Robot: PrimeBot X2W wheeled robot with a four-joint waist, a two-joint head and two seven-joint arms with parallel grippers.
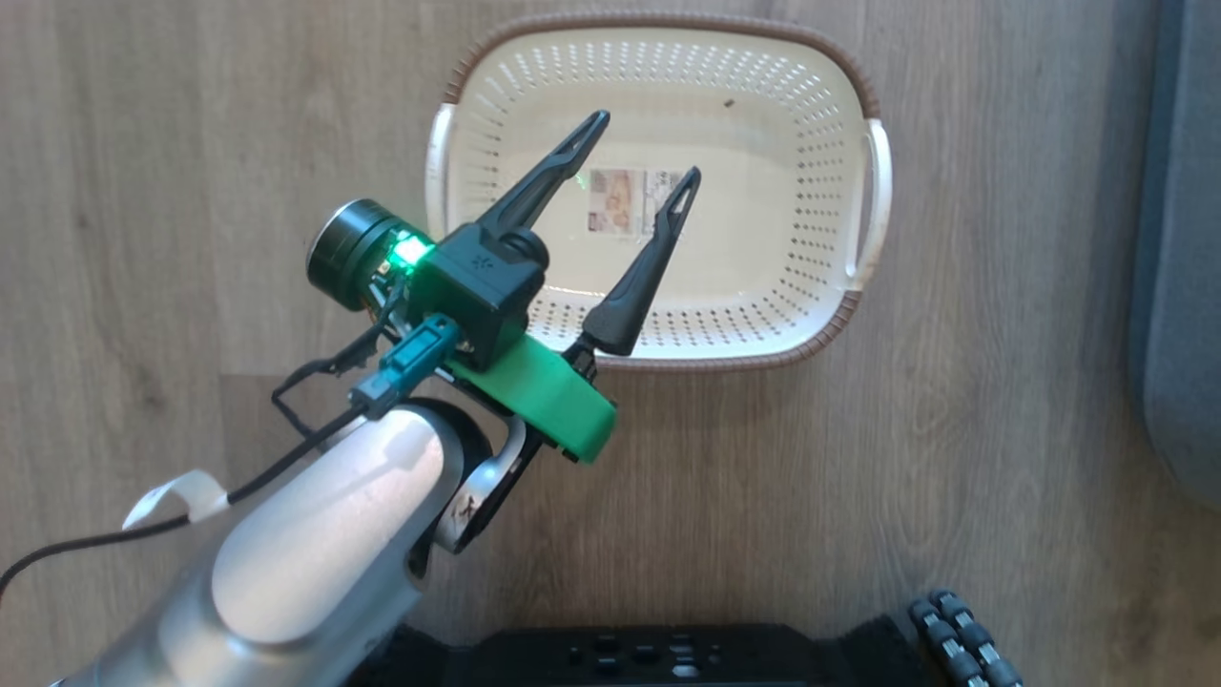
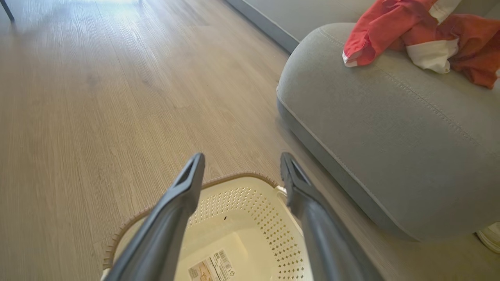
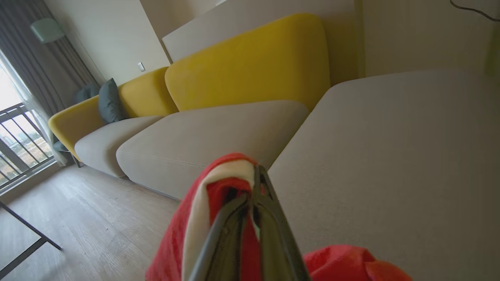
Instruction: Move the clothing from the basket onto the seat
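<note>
Wood floor (image 1: 954,429), left end effector (image 1: 647,145) spread wide above basket (image 1: 763,95), right end effector (image 3: 256,178) pinching red clothing (image 3: 172,246)

Living room, daylight from one side
Pale wood-plank floor (image 1: 954,429) runs to cream walls (image 3: 113,35); yellow sofa backrests (image 3: 250,58) line them — a dark grey pillow (image 3: 108,100) leans on one — and a railed window (image 3: 19,136) glows beside grey curtains (image 3: 50,66).

No wording can be made out. A paper label (image 2: 213,267) lies on the floor of the basket (image 2: 250,203), showing a barcode and a small triangle sign, but its print is too small to read.
</note>
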